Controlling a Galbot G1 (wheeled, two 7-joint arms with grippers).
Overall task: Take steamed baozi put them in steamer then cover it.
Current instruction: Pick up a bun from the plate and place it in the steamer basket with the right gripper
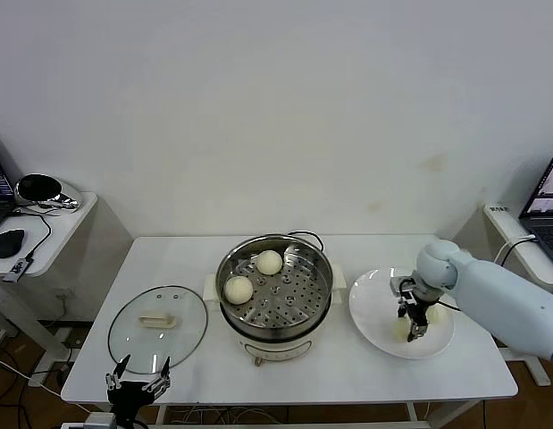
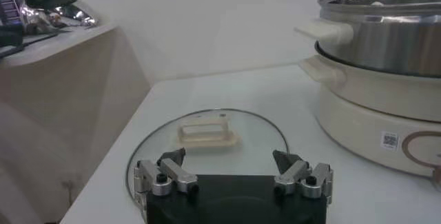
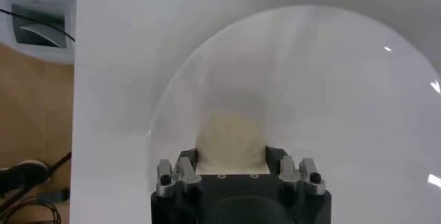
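Where the white table [image 1: 365, 375] carries the work, the entries run as follows: one steamer [image 1: 274, 332], a shiny steel pot on a cream-white base, stands near the table's middle with its perforated tray open to view; two steamed baozi [image 1: 238, 290] lie on that tray, side by side toward the robot's left and far side of the pot, the second [image 1: 270, 262] just beyond the first. One cover [image 1: 158, 320], clear glass with a cream-white handle, lies flat on the table to the left of the steamer, apart from it. One flat white plate [image 1: 370, 304] sits to the right of the steamer, close beside its base; on it one bun [image 3: 231, 143] shows between the fingers of the right gripper [image 1: 416, 323], and a second pale bun [image 1: 434, 315] shows partly just behind that gripper, so four buns are counted in all. Right gripper: lowered onto the plate, fingers set close on either side of the bun and touching its flanks, the bun resting on the plate. Left gripper [image 1: 138, 382]: parked at the near table edge just in front of the cover, fingers spread wide, holding nothing. Surroundings: one side table [image 1: 53, 241] at far left with a chrome object [image 1: 44, 190], a black mouse [image 1: 8, 241] and cabling; one laptop [image 1: 548, 201] on a stand at far right. Nothing lies between plate and steamer.
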